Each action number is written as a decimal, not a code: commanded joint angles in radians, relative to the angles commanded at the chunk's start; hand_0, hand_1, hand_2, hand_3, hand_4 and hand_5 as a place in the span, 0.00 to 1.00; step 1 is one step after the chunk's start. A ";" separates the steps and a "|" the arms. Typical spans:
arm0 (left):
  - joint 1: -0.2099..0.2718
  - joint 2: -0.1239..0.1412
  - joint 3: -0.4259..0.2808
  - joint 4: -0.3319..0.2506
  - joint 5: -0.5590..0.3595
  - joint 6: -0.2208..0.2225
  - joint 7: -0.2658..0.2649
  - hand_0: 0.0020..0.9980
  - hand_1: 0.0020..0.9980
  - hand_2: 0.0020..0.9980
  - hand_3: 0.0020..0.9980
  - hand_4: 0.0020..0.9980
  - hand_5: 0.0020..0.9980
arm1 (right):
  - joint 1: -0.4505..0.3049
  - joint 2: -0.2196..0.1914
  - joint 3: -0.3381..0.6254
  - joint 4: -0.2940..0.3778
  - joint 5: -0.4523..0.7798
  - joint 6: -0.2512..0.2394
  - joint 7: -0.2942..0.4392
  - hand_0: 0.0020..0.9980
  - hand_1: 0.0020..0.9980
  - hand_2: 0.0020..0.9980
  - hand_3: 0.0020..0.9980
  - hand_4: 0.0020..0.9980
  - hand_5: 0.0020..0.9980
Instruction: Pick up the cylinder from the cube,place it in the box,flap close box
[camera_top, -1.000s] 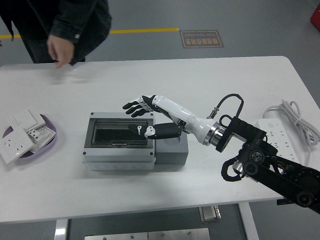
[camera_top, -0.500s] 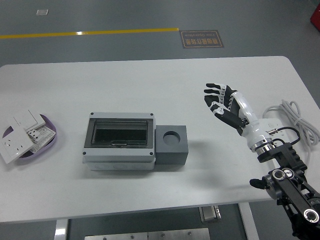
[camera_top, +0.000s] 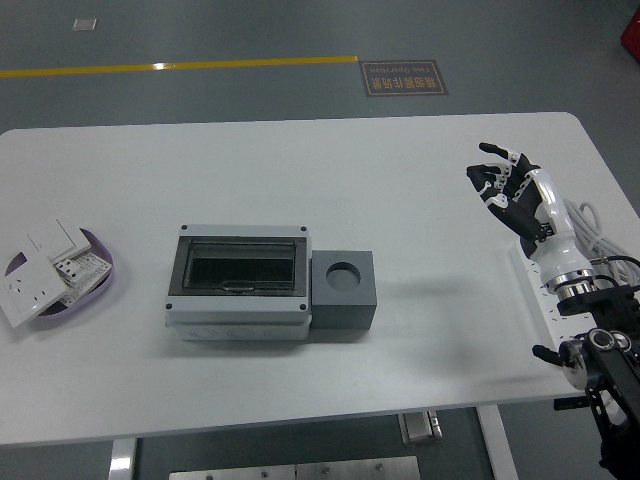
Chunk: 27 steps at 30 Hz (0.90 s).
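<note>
A grey box (camera_top: 240, 282) with a dark see-through flap lid lies shut at the table's middle. A dark grey cube (camera_top: 343, 291) stands against its right side, and the round hole in the cube's top is empty. No cylinder shows anywhere. My right hand (camera_top: 505, 185) is raised over the table's right part, well to the right of the cube, fingers spread and holding nothing. My left arm is out of view.
A purple dish (camera_top: 100, 283) with white switch plates (camera_top: 40, 270) sits at the table's left edge. A white power strip with a coiled cable (camera_top: 600, 228) lies at the right edge, behind my right forearm.
My right hand has pulled back from the box lid to the right side of the table. The person at the far left has left the view.
</note>
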 joint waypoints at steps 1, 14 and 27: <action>0.001 -0.001 -0.001 0.000 -0.001 0.000 -0.001 0.64 0.67 0.66 0.70 0.75 0.33 | -0.002 0.000 0.004 0.005 0.002 -0.001 -0.001 0.70 0.66 0.64 0.71 0.89 0.30; 0.007 0.007 -0.030 0.000 -0.009 0.007 0.007 0.64 0.67 0.66 0.70 0.75 0.33 | -0.015 0.023 0.034 0.051 -0.005 -0.019 -0.028 0.73 0.69 0.67 0.71 0.61 0.06; 0.029 0.005 -0.009 0.000 -0.056 0.011 0.003 0.64 0.67 0.66 0.70 0.75 0.32 | -0.013 0.047 0.042 0.085 -0.058 -0.016 -0.046 0.74 0.69 0.69 0.70 0.60 0.08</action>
